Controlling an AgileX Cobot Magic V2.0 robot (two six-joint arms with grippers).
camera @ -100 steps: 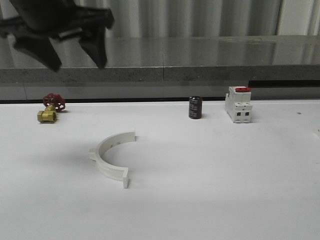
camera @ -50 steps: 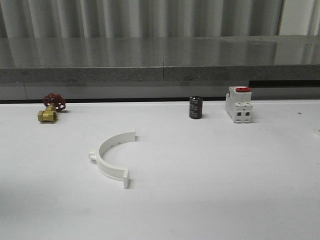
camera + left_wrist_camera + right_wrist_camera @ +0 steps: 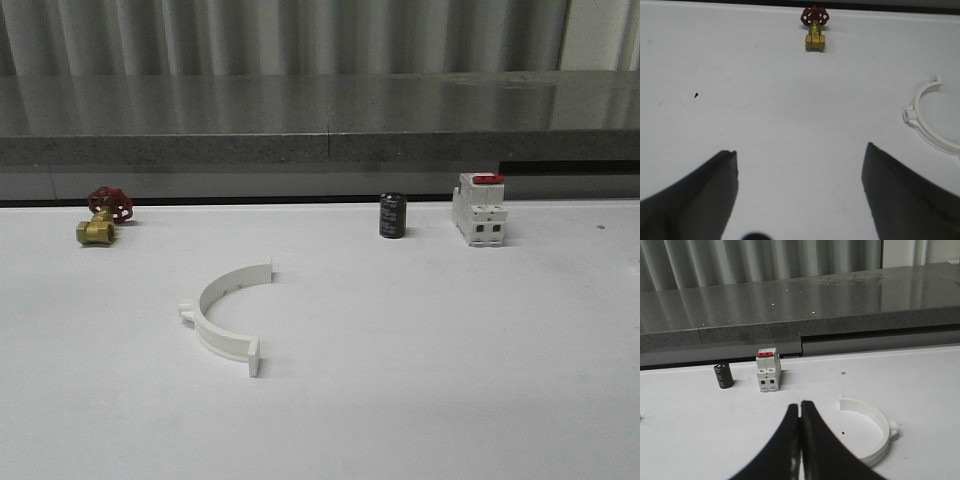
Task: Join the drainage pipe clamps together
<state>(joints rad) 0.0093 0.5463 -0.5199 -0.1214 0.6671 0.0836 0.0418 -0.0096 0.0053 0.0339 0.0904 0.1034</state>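
Backdrop: corrugated metal wall, grey stone ledge, white table (image 3: pixel 450 380) in front.
Left gripper (image 3: pixel 800 165): fingers spread wide, nothing between them, hovering over bare table.
Right gripper (image 3: pixel 800 412): fingers pressed together, holding nothing.
Clamp A: first clamp half (image 3: pixel 930 117) lies flat on the table, ahead of the left gripper and off toward its right finger, well apart from it; open side faces away from the gripper's centreline. Front view puts the same first clamp half (image 3: pixel 228 312) left of table centre.
Clamp B: second clamp half (image 3: pixel 871 430) lies flat just beyond the right gripper's tips, offset to the side, not touching.
Status: halves well apart, neither held; my read is the task hasn't started, step in hand is pick-up.
Left approach: already open, so centre over the arc's middle near the outer tab and straddle the band, not a flange.
Right approach: needs to open before descending.
Mating: keep flanges free so end faces can meet square.
Clutter: brass valve (image 3: pixel 815 31), black capacitor (image 3: pixel 723 375), breaker (image 3: pixel 767 371) all far beyond the grippers, out of the working path.
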